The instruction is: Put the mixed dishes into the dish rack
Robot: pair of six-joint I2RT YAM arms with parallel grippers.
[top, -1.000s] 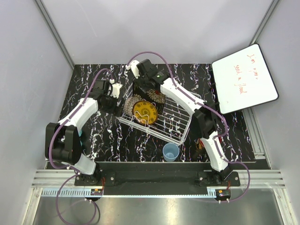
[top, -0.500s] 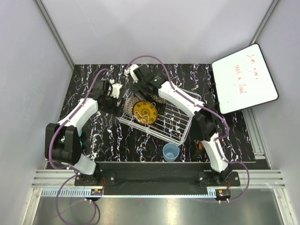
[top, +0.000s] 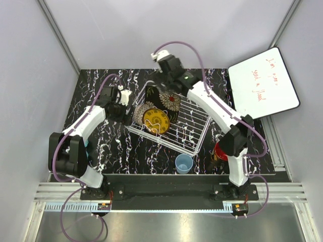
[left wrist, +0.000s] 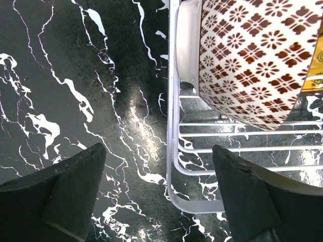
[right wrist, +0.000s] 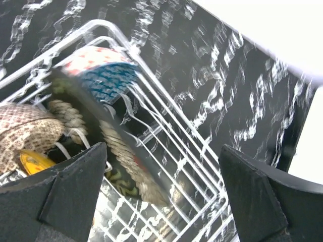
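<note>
The dish rack point(top: 189, 128) lies at an angle mid-table. Standing in its left end are a beige patterned bowl point(top: 140, 111), a yellow plate point(top: 155, 120) and the dark square floral plate point(top: 169, 100). My right gripper point(top: 169, 68) hovers open above the rack's back edge, apart from the dark plate point(right wrist: 118, 148); a blue patterned bowl point(right wrist: 108, 75) sits behind that plate. Beside the rack's left corner point(left wrist: 171, 126) my left gripper point(top: 124, 103) stands open and empty, left of the beige bowl point(left wrist: 252, 60). A light blue cup point(top: 183, 164) and a red mug point(top: 218, 151) stand on the table in front.
A white board with red writing point(top: 262, 83) leans at the right edge. The right arm's forearm crosses over the rack's right end. Grey walls close the table on the left, back and right.
My right gripper has opened, let go of the dark floral plate and pulled up and back to the right. The plate now stands in the rack. The left arm has not moved.
</note>
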